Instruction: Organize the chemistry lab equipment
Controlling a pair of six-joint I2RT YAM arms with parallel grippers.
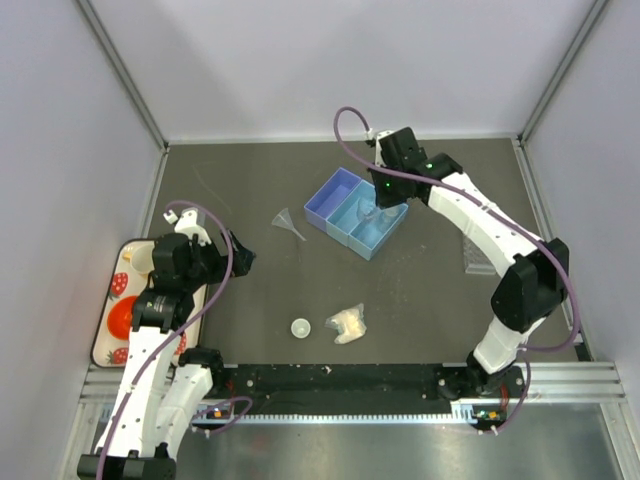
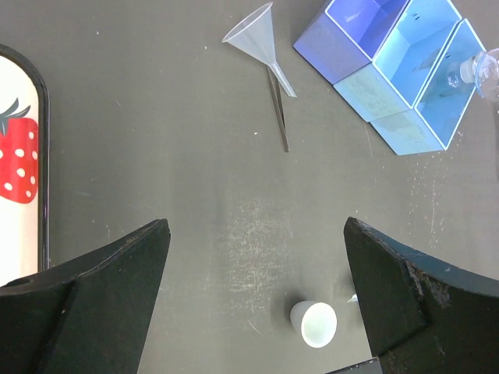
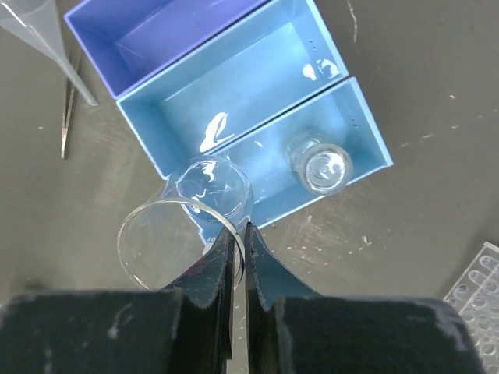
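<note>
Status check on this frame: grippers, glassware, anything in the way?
Left gripper open, empty. Right gripper shut on rim of clear beaker, over blue organizer edge. Small flask in end compartment. No obstruction seen.

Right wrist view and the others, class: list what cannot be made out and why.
Right wrist: clear rack cut off at the lower right corner; funnel cut off at the top left.
Left wrist: strawberry tray cut off by the left edge.
Top: rack partly hidden by the right arm; the glass beaker pinched in the right fingers is too faint there.
</note>
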